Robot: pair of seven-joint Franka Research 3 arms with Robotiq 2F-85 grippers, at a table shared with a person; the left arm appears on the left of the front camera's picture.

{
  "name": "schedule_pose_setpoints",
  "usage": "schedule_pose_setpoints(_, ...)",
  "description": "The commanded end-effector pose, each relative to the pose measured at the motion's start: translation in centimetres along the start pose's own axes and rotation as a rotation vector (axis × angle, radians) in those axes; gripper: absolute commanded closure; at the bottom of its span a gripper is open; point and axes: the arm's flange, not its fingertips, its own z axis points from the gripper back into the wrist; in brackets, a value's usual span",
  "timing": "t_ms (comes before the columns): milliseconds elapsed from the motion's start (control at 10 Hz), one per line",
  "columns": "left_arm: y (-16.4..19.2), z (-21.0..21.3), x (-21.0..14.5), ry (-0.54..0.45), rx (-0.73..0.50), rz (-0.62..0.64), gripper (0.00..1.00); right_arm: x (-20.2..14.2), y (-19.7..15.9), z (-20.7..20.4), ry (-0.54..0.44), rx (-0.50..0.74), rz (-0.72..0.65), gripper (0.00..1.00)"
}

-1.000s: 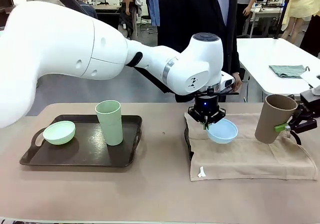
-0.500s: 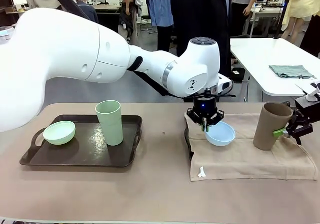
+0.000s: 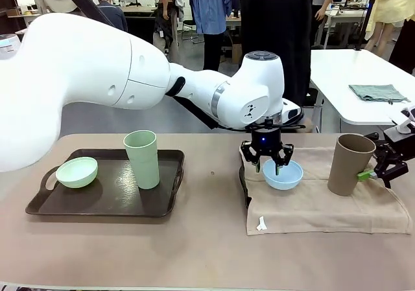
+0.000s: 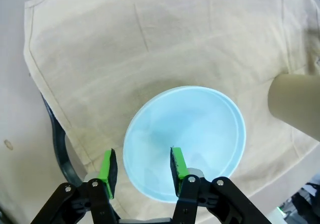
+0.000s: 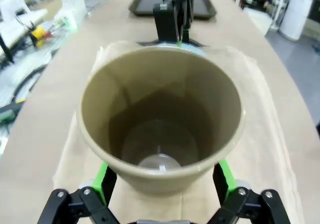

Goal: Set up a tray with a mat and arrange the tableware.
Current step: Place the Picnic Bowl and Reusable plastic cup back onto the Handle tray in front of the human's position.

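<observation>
The pale blue bowl (image 3: 285, 175) rests on the beige mat (image 3: 324, 207), which lies over a dark tray (image 3: 244, 182). My left gripper (image 3: 271, 164) hangs over the bowl's left rim, open. In the left wrist view the blue bowl (image 4: 187, 139) has one green pad (image 4: 176, 163) inside its rim and the other outside, neither pressing. The brown cup (image 3: 349, 164) stands on the mat's right part. My right gripper (image 3: 371, 172) is at the cup's side. In the right wrist view the brown cup (image 5: 162, 119) sits between the spread fingers (image 5: 224, 176) of my right gripper (image 5: 165, 179).
A second dark tray (image 3: 45, 203) at the left holds a pale green bowl (image 3: 76, 172) and a pale green cup (image 3: 142, 159). The mat's white tag (image 3: 260, 224) lies near its front edge. A person (image 3: 279, 25) stands behind the table. Bare tabletop lies between the trays.
My left gripper lowered the tilted blue bowl flat onto the mat and opened. The brown cup came down onto the mat and my right jaws widened.
</observation>
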Motion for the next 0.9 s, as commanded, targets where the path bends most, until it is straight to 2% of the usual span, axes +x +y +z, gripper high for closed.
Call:
schedule_pose_setpoints(0, 0.2, 0.6, 0.0, 0.016, -0.014, -0.017, 0.36, 0.5, 0.6, 0.6, 0.111, -0.025, -0.011, 0.0)
schedule_pose_setpoints(300, 1.5, 2.1, -1.4, 0.018, -0.009, -0.023, 0.04, 0.7, 1.2, 3.8, 0.137, -0.087, -0.037, 0.0)
schedule_pose_setpoints(400, 2.1, 3.2, -2.2, 0.017, -0.009, -0.019, 0.0, 1.2, 1.6, 5.0, 0.141, -0.105, -0.037, 0.0)
schedule_pose_setpoints(600, 3.1, 7.3, -4.3, 0.003, 0.016, -0.017, 0.0, 3.1, 3.0, 8.5, 0.21, -0.161, -0.063, 0.0)
schedule_pose_setpoints(700, 3.4, 9.7, -5.5, -0.014, 0.048, -0.012, 0.0, 5.0, 4.1, 10.3, 0.246, -0.188, -0.1, 0.0)
schedule_pose_setpoints(800, 3.5, 12.4, -6.9, -0.04, 0.082, -0.003, 0.0, 7.7, 5.7, 11.7, 0.21, -0.151, -0.172, 0.0)
